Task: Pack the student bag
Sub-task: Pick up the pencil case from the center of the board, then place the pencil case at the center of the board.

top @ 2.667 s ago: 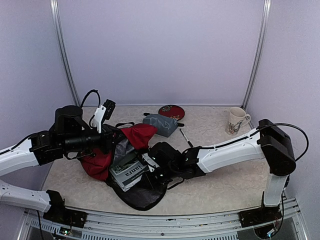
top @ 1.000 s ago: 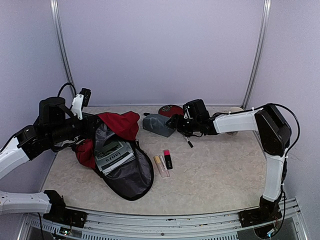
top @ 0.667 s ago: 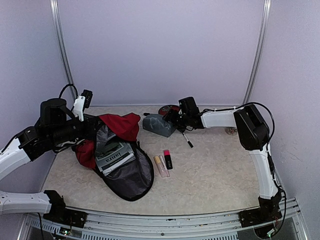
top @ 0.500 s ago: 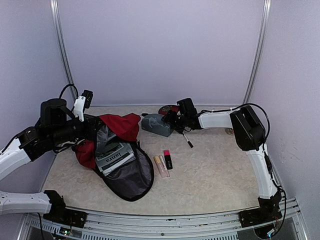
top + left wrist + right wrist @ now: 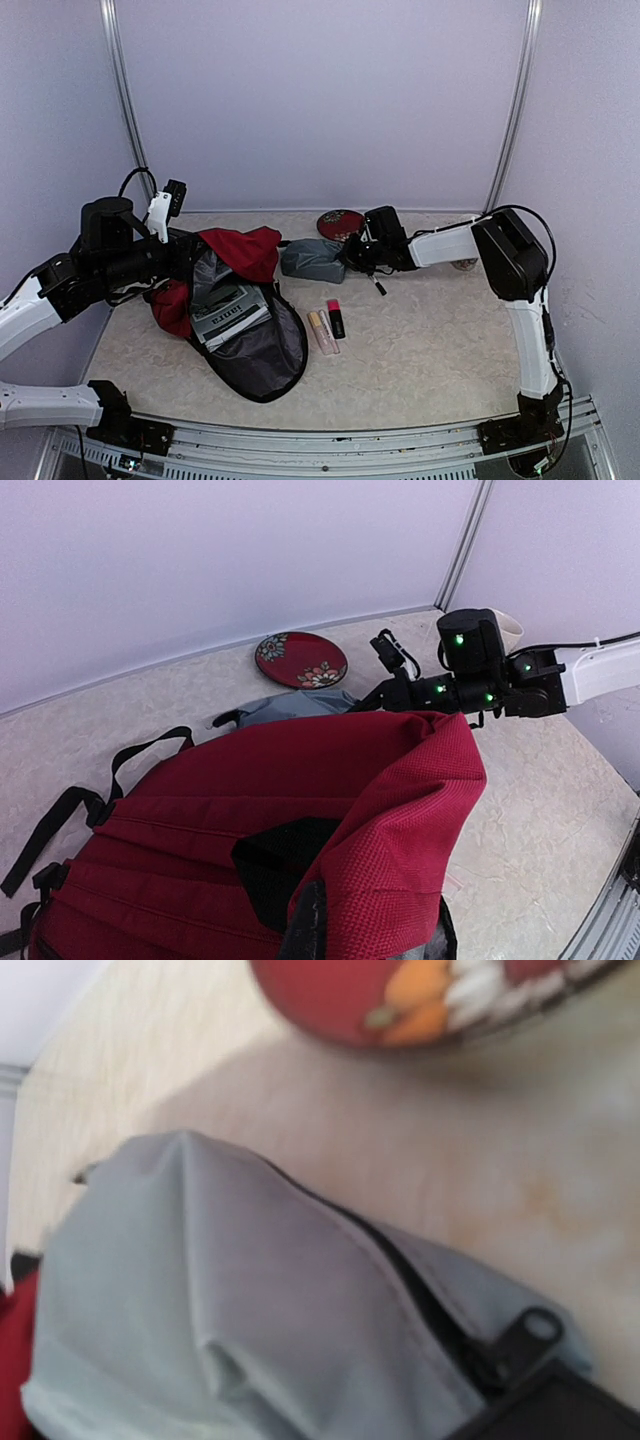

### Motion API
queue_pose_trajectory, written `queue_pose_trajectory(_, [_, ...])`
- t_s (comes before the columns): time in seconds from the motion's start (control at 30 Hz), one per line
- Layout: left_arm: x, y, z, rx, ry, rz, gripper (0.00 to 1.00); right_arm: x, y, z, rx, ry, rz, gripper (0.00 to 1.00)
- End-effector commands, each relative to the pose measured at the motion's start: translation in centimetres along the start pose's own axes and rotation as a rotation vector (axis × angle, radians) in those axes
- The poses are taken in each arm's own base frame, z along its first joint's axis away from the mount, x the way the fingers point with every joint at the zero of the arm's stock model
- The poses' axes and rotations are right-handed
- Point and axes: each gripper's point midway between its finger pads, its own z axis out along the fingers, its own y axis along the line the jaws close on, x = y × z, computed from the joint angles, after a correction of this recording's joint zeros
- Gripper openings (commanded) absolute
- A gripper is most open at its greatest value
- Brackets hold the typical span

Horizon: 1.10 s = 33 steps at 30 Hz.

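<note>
On the left of the pale desk (image 5: 430, 340), the large dark red soft fabric backpack (image 5: 245, 250) is lying open. The clenched left tool (image 5: 305, 930) is gripping its raised flap, and a grey book (image 5: 228, 312) is already sitting inside. The right tool (image 5: 352, 256) is pinching the small grey zip pouch (image 5: 310, 260). Three highlighters (image 5: 328, 325) and a black pen (image 5: 372, 281) are waiting outside.

The table (image 5: 430, 330) bears the student bag (image 5: 262, 352), grey pouch (image 5: 310, 258), plate (image 5: 338, 222), pen (image 5: 377, 285) — and markers (image 5: 328, 325).
</note>
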Motion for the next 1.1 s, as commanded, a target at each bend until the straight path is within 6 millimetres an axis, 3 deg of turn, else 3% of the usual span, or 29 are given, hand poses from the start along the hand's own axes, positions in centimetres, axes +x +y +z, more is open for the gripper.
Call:
queue_pose_trajectory(0.0, [-1.0, 0.2, -0.3, 0.0, -0.045, 0.002, 0.0, -1.7, 8.7, -6.5, -0.152, -0.047, -0.18, 0.0])
queue_pose_trajectory(0.13, [-1.2, 0.1, -0.4, 0.006, -0.051, -0.002, 0.0, -1.8, 12.2, -12.9, -0.213, -0.092, -0.265, 0.0])
queue_pose_trajectory(0.23, [-1.3, 0.1, -0.6, 0.004, -0.055, 0.0, 0.0, -1.1, 12.5, -18.1, -0.195, -0.099, -0.324, 0.0])
queue_pose_trajectory(0.37, [-1.4, 0.0, -0.8, 0.01, -0.059, 0.002, 0.0, 1.7, 10.8, -23.2, -0.173, -0.016, -0.371, 0.0])
queue_pose_trajectory(0.53, [-1.5, -0.3, -0.6, 0.023, -0.059, 0.002, 0.0, 7.5, 8.8, -28.8, -0.171, 0.208, -0.422, 0.0])
queue_pose_trajectory(0.63, [-1.7, -0.4, -0.5, 0.026, -0.065, 0.001, 0.0, 10.4, 6.2, -30.7, -0.13, 0.296, -0.384, 0.0])
queue_pose_trajectory(0.77, [-2.0, -0.5, -0.6, 0.031, -0.075, -0.002, 0.0, 13.4, 1.6, -31.9, -0.051, 0.344, -0.271, 0.01])
queue_pose_trajectory(0.8, [-2.0, -0.4, -0.7, 0.028, -0.075, -0.001, 0.0, 13.9, 0.7, -32.2, -0.026, 0.343, -0.251, 0.21])
queue_pose_trajectory(0.87, [-2.1, -0.2, -1.0, 0.018, -0.078, 0.005, 0.0, 13.8, -2.4, -33.0, 0.129, 0.318, -0.228, 0.82])
queue_pose_trajectory(0.9, [-2.1, -0.2, -1.2, 0.015, -0.079, 0.01, 0.0, 13.5, -4.1, -33.6, 0.234, 0.304, -0.226, 0.98])
queue_pose_trajectory(0.97, [-2.2, 0.0, -1.3, 0.006, -0.081, 0.016, 0.0, 12.1, -6.1, -34.8, 0.409, 0.277, -0.243, 1.0])
queue_pose_trajectory(1.07, [-2.4, -0.1, -1.4, 0.009, -0.083, 0.02, 0.0, 9.5, -4.6, -35.1, 0.458, 0.246, -0.345, 1.0])
